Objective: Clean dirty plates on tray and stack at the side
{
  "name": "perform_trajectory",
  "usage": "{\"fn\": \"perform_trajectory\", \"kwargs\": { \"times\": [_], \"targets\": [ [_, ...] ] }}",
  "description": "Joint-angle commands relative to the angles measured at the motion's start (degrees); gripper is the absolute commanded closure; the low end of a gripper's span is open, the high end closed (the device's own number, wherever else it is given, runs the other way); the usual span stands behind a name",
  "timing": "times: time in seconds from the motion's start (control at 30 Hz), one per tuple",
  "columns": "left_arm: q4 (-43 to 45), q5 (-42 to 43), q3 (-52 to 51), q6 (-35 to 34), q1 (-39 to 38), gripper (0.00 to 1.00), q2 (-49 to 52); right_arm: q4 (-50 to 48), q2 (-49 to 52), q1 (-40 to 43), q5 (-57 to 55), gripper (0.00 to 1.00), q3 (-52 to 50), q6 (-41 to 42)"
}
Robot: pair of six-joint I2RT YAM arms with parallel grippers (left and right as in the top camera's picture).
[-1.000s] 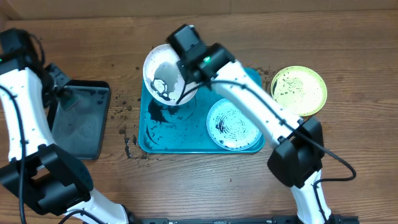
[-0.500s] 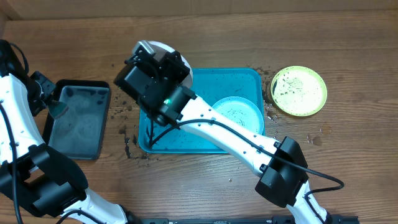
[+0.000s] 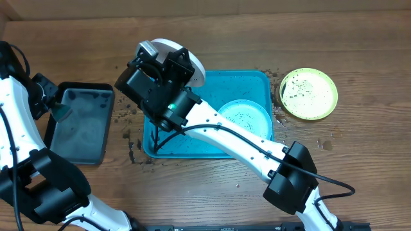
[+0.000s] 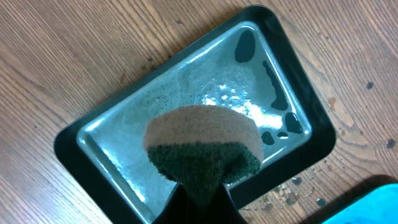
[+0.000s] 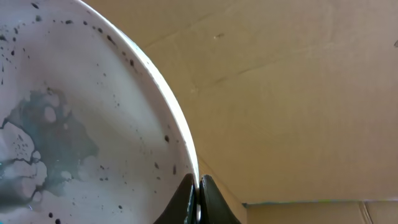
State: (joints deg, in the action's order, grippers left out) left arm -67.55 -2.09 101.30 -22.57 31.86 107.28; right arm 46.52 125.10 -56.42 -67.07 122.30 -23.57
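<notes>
**Thin rim grip may slip**

My right tool (image 5: pixel 198 186) is pinched shut on the rim of the white plate (image 5: pixel 74 124), which is tilted up above the far-left corner of the tray (image 3: pixel 253 82). With wet grime and so little bite, the plate may slide or swivel out when scrubbed. My left tool (image 4: pixel 199 198) is clamped on the sponge (image 4: pixel 202 140) over the black tray (image 4: pixel 112 118); a hard push could knock the plate loose.

The left arm (image 3: pixel 17 125) and right arm (image 3: pixel 234 133) have white shells, black joints and thin black cables (image 3: pixel 351 188). A green light (image 3: pixel 172 106) glows behind the black right gripper (image 5: pixel 197 182).
</notes>
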Motion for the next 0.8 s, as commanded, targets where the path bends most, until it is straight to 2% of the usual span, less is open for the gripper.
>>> {"fn": "perform_trajectory", "kwargs": {
  "times": [0.0, 0.1, 0.17, 0.27, 0.33, 0.4, 0.47, 0.6, 0.67, 0.77],
  "targets": [
    [0.09, 0.85, 1.05, -0.81, -0.42, 0.96, 0.74, 0.24, -1.77, 1.36, -0.04, 0.96, 1.2, 2.93],
    [0.11, 0.85, 1.05, -0.81, -0.42, 0.96, 0.74, 2.32, -1.77, 2.25, 6.69, 0.96, 1.2, 5.7],
    [0.09, 0.85, 1.05, -0.81, -0.42, 0.96, 0.74, 7.37, -1.77, 3.91, 24.0, 0.96, 1.05, 5.99],
    [0.07, 0.87, 1.05, -0.81, -0.42, 0.96, 0.74, 13.03, -1.73, 6.49, 41.44, 0.96, 0.59, 5.16],
    [0.11, 0.94, 1.05, -0.81, -0.44, 0.96, 0.74, 15.85, -2.12, 8.57, 38.8, 0.96, 0.81, 6.78],
    [0.15, 1.36, 1.05, -0.81, -0.42, 0.96, 0.74, 15.21, -3.15, 10.27, 30.99, 0.96, 1.07, 14.4],
    [0.24, 1.73, 1.05, -0.81, -0.42, 0.96, 0.74, 15.26, -4.7, 12.66, 29.16, 0.96, 1.73, 19.41],
    [0.2, 1.7, 1.05, -0.76, -0.42, 0.96, 0.74, 16.59, -9.4, 20.35, 37.05, 0.96, 2.01, 25.94],
    [0.28, 1.7, 1.05, -0.79, -0.42, 0.96, 0.74, 20.0, -12.41, 28.44, 46.95, 0.96, 2.01, 30.03],
    [0.31, 1.73, 1.05, -0.79, -0.44, 0.96, 0.74, 25.14, -13.35, 36.85, 53.62, 0.96, 2.01, 33.38]
  ]
}}
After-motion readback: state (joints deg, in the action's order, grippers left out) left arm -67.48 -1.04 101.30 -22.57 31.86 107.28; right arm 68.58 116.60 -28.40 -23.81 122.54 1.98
